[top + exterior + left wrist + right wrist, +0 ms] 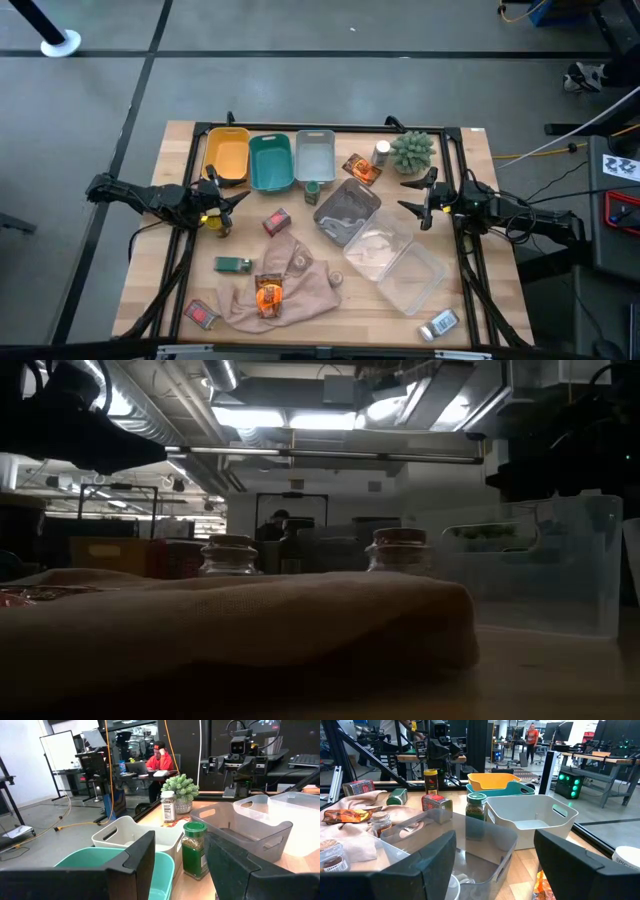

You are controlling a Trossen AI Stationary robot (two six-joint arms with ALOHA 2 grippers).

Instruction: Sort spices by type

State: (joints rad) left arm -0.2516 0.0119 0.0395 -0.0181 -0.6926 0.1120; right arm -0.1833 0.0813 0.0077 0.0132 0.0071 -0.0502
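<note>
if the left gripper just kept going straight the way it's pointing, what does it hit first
Probably the green-lidded herb jar, which stands straight ahead between the left gripper's open fingers, beside the teal bin. Depth is hard to judge; the grey tub lies just behind.

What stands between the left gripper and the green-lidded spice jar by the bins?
Nothing visible does. The left gripper is open and empty, and the green-lidded jar stands upright ahead of it, beside the white bin; the teal bin lies off to one side.
</note>
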